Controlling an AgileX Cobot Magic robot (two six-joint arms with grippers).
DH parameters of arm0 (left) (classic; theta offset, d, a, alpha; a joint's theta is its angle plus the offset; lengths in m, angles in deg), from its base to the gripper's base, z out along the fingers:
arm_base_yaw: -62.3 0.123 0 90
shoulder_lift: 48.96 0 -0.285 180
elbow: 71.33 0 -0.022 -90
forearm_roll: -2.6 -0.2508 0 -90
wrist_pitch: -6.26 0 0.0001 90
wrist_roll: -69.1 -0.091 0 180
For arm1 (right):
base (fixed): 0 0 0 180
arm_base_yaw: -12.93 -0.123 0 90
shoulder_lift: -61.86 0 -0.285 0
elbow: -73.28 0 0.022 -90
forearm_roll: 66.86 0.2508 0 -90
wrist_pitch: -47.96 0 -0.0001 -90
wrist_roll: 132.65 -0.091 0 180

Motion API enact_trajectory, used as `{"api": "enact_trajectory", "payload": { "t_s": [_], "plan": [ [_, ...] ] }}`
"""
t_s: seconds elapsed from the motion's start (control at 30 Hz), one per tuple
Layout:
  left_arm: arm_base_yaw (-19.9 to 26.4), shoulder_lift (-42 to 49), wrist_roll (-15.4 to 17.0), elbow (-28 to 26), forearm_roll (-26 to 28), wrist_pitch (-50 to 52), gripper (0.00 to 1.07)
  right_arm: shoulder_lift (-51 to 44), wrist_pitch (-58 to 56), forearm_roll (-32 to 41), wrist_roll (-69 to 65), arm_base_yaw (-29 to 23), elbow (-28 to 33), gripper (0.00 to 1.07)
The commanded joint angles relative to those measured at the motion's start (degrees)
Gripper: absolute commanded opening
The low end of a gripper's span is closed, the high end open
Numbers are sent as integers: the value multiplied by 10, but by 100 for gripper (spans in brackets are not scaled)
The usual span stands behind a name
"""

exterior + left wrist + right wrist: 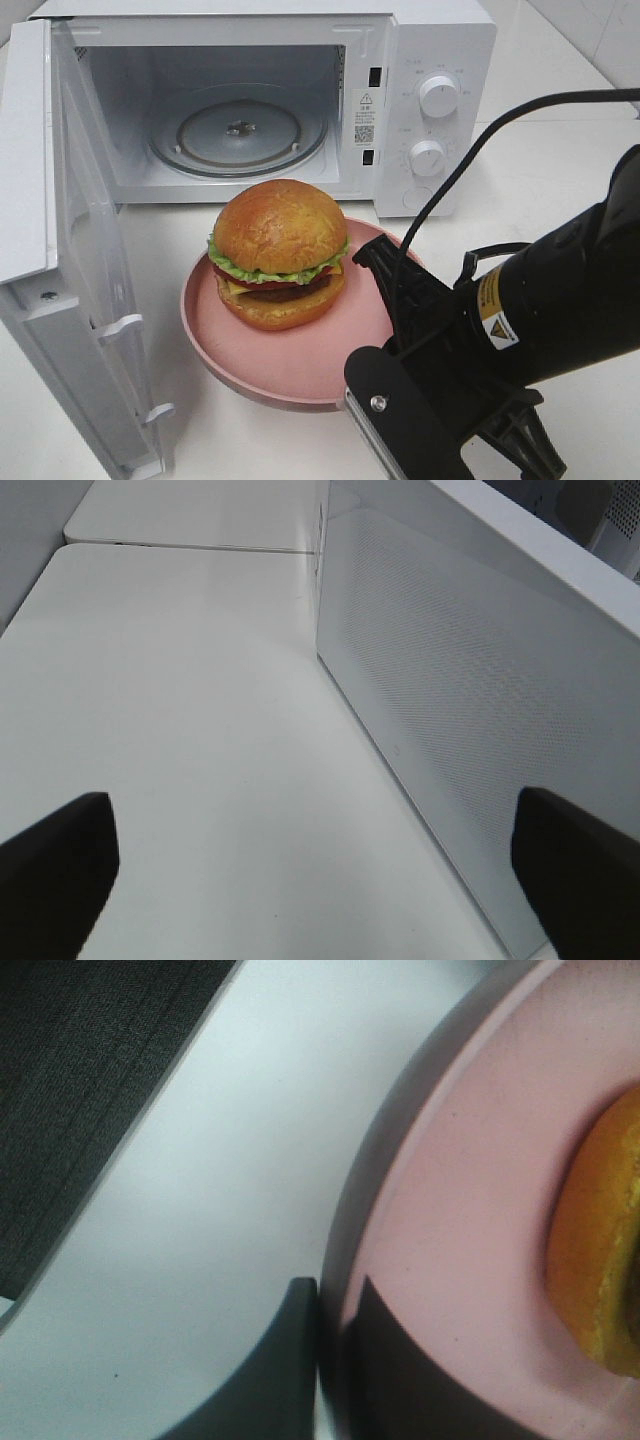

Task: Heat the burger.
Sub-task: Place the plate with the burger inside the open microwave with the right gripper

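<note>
1. Table (560, 150): white, carries the microwave. Only the left wrist cam shows the bare stretch beside the oven.
2. Microwave (430, 60): cavity open, glass turntable (238, 130) bare. Risk: if I push in w/o lifting enough, the plate's front edge could catch the cavity sill and tip.
3. Door (30, 150): swung wide on the left of the high view. Left wrist cam shows a white dotted panel (480, 700), prob. the door's outer face, can't be sure. A knock from my left arm could swing it into the plate's path.
4. Plate (300, 360): pink, held up off the table just in front of the opening. I've got one rim only, so it could droop or twist out of the pinch.
5. Burger (280, 250): sits on the plate, toward the oven side, not yet inside. Any tilt or jerk could slide it or topple the top bun.
6. Right hand (335, 1290): pinched shut on the plate's rim, one finger outside and one inside. Only the right wrist cam shows that bite; the high view just shows my arm at the rim.
7. Left hand (320, 880): fully spread, holding nothing, out of the high view.
</note>
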State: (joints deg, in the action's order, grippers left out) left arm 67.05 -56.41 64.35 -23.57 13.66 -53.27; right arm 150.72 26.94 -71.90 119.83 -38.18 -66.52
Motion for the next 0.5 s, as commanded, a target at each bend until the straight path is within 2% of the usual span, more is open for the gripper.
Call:
{"api": "enact_trajectory", "payload": {
  "t_s": [0.03,0.23,0.37,0.5],
  "plan": [
    [-1,11,-1,2,-1,5,100,-5,45,70,99,22,-3,0],
    [-1,11,-1,2,-1,5,100,-5,54,123,173,46,-5,0],
    [-1,11,-1,2,-1,5,100,-5,80,69,159,52,-5,0],
    [-1,11,-1,2,-1,5,100,-1,88,45,146,52,-5,0]
  ]
}}
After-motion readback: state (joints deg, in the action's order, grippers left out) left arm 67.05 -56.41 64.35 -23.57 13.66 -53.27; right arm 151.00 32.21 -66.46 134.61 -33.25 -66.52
